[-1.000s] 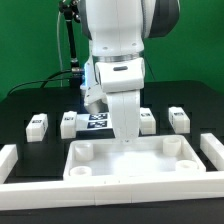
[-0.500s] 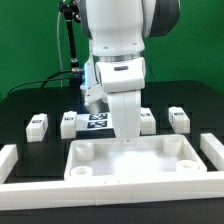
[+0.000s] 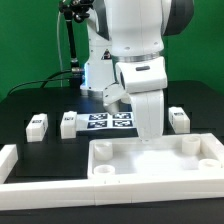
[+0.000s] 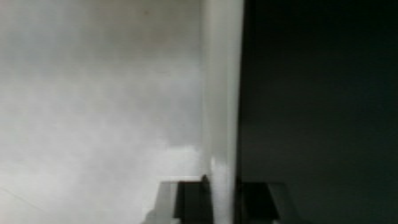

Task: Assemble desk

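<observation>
The white desk tabletop point(image 3: 160, 162) lies rim-up on the black table, at the exterior view's right, with round corner sockets. My gripper point(image 3: 147, 139) comes down from above on its far rim and is shut on it. In the wrist view the rim point(image 4: 221, 100) runs between my two dark fingers point(image 4: 263, 206), with the tabletop's pale inside point(image 4: 98, 110) to one side. Three tagged white block legs show behind it: two at the exterior view's left point(image 3: 38, 125) point(image 3: 69, 123) and one at its right point(image 3: 178, 118). My arm may hide more.
The marker board point(image 3: 105, 122) lies behind the tabletop, between the legs. A long low white border bar point(image 3: 60, 196) runs along the front, with a side piece point(image 3: 8, 160) at the exterior view's left. Cables and a stand are at the back.
My arm and the tabletop in its grip have shifted together toward the exterior view's right. The marker board is more exposed now, and one leg behind my arm is covered.
</observation>
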Action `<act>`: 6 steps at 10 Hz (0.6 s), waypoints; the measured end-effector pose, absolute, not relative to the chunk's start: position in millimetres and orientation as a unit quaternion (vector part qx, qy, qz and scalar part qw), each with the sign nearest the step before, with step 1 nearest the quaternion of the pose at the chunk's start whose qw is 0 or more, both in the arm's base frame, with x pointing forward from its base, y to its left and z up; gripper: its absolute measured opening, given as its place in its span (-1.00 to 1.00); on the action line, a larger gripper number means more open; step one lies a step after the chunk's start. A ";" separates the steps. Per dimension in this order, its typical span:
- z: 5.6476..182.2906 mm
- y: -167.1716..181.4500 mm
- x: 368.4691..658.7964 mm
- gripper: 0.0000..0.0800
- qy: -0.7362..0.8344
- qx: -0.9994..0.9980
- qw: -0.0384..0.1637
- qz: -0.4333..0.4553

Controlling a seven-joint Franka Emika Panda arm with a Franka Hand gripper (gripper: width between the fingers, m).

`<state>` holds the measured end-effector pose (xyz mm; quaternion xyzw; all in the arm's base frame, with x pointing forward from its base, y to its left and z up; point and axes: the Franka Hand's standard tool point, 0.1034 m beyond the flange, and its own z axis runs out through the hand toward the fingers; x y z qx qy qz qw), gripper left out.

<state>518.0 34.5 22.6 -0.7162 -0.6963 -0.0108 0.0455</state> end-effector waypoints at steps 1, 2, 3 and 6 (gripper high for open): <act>22.8 34.5 517.9 -0.86 -0.696 -0.717 0.042 -0.016; 22.7 34.4 517.9 -0.86 -0.696 -0.717 0.042 -0.015; 22.1 34.1 517.5 -0.66 -0.696 -0.717 0.043 -0.015; 21.6 33.9 517.3 0.30 -0.695 -0.717 0.043 -0.015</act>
